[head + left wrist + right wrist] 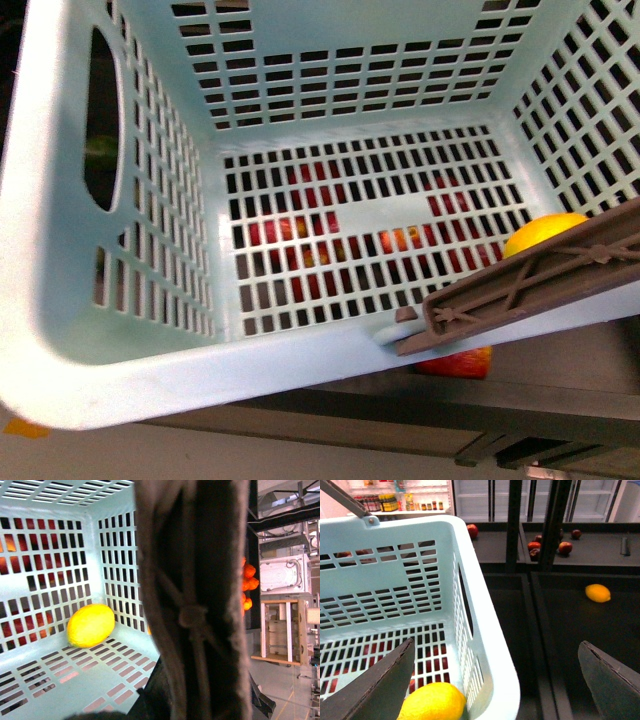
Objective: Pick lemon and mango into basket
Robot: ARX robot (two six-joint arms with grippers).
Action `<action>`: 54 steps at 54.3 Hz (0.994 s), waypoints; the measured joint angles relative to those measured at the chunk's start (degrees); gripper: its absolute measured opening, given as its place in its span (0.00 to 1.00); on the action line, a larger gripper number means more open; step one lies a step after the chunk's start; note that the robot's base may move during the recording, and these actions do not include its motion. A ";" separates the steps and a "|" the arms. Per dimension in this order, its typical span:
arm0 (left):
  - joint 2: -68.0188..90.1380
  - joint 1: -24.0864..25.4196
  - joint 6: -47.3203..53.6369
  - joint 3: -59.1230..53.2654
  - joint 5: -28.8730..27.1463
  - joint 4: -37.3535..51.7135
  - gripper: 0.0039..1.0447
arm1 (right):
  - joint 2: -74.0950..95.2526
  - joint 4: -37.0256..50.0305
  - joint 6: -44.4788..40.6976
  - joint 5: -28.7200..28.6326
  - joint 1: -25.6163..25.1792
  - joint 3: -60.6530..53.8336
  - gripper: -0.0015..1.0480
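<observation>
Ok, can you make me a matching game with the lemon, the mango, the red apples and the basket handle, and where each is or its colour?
Things:
1 lemon
2 mango
3 red apples
4 basket handle

Matches:
a brown
b on the far back shelf
c inside the basket
d alone on the dark shelf outside the basket

Pairs: 1-c, 2-d, 3-b, 4-a

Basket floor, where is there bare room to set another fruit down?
Nearly all of the basket floor is bare, from the wall with the oval handhole across the middle to the far wall. Only the corner by the brown handle is taken, where the lemon lies.
</observation>
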 joint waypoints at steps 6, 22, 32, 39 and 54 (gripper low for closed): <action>0.04 0.22 -0.11 0.00 -0.26 -0.04 0.04 | -0.04 0.00 0.02 -0.02 0.00 -0.02 0.92; 0.04 0.44 -0.15 -0.02 0.11 -0.07 0.04 | -0.13 0.00 0.00 -0.15 0.02 -0.07 0.92; 0.04 0.42 -0.04 -0.02 -0.17 -0.07 0.04 | -0.17 0.00 0.00 -0.15 0.04 -0.11 0.92; 0.04 0.46 -0.02 -0.02 -0.37 -0.07 0.04 | -0.17 0.00 0.00 -0.17 0.04 -0.15 0.92; 0.07 0.48 0.02 -0.02 -0.15 -0.07 0.04 | -0.13 0.00 0.00 -0.13 0.04 -0.13 0.92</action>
